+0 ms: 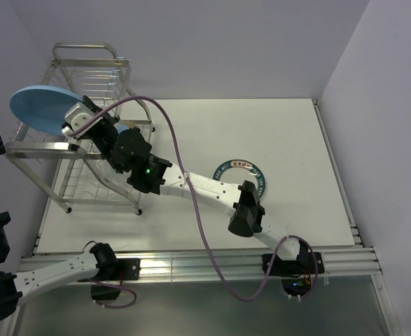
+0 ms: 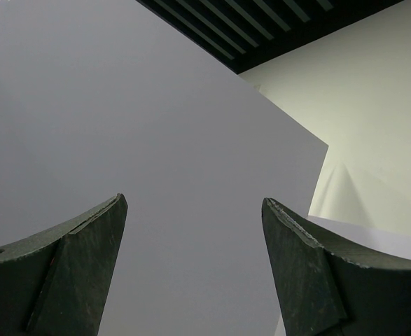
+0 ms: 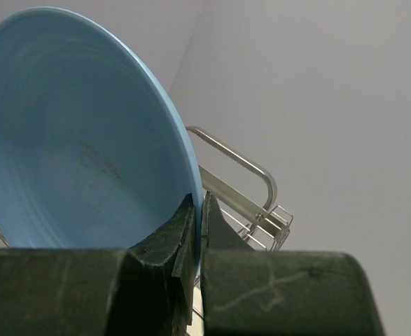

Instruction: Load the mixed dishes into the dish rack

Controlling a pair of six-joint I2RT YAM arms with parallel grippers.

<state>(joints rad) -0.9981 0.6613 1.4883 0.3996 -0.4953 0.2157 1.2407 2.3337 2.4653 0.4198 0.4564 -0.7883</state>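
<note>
My right gripper (image 1: 68, 126) is shut on the rim of the plain light-blue plate (image 1: 40, 107) and holds it tilted on edge above the left end of the silver wire dish rack (image 1: 86, 66). In the right wrist view the fingers (image 3: 184, 224) pinch the plate's rim (image 3: 86, 140), with the rack's tube frame (image 3: 240, 164) behind. The white plate with the dark-blue lettered rim (image 1: 241, 166) lies flat on the table, partly under the right arm. My left gripper (image 2: 193, 201) is open and empty, facing a bare wall. The bowl and the glasses are out of view.
A small light-blue thing (image 1: 124, 129) shows in the rack beside the right wrist. The left arm (image 1: 58, 269) is raised high at the left edge of the top view. The right arm (image 1: 212, 192) and its purple cable (image 1: 184, 175) stretch across the white table (image 1: 275, 133). Walls enclose the table.
</note>
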